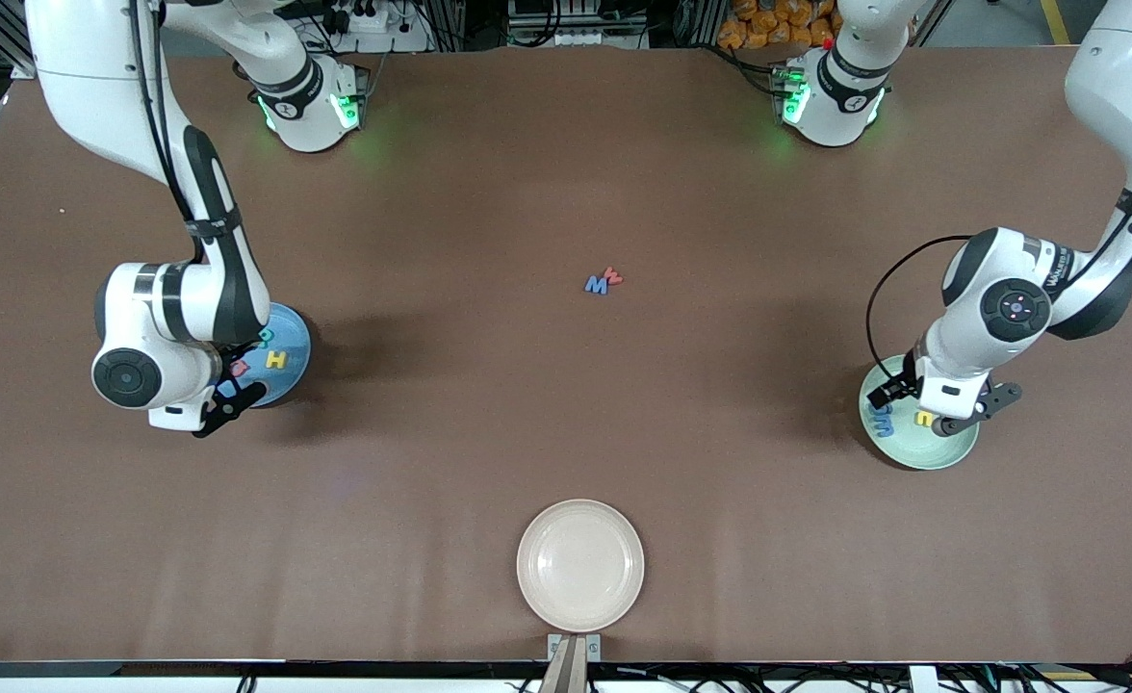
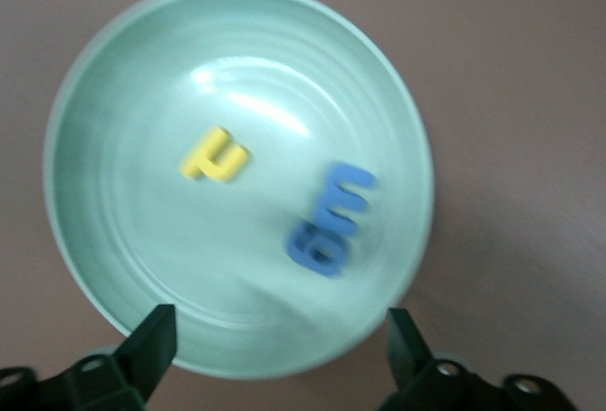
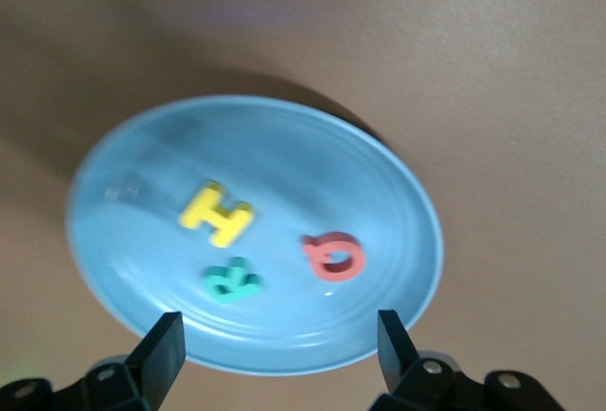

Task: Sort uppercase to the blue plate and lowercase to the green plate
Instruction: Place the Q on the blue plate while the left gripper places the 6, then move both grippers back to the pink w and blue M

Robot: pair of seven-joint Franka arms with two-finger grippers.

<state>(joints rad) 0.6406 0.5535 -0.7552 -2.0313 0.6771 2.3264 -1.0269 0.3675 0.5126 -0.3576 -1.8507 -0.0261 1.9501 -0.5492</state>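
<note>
The blue plate (image 1: 295, 335) lies toward the right arm's end of the table. In the right wrist view the plate (image 3: 379, 184) carries three uppercase letters: a yellow H (image 3: 218, 214), a teal R (image 3: 232, 281) and a red G-like letter (image 3: 333, 256). My right gripper (image 3: 281, 340) hangs open over its rim, holding nothing. The green plate (image 1: 922, 452) lies toward the left arm's end. In the left wrist view that plate (image 2: 123, 98) carries lowercase letters: a yellow one (image 2: 216, 156) and two blue ones (image 2: 331, 220). My left gripper (image 2: 279, 340) is open and empty above it. A blue M (image 1: 596, 285) and a small red m (image 1: 612, 276) touch at mid-table.
A cream plate (image 1: 580, 565) with nothing on it sits near the table's front edge, nearer to the front camera than the two loose letters. Brown tabletop stretches between the plates.
</note>
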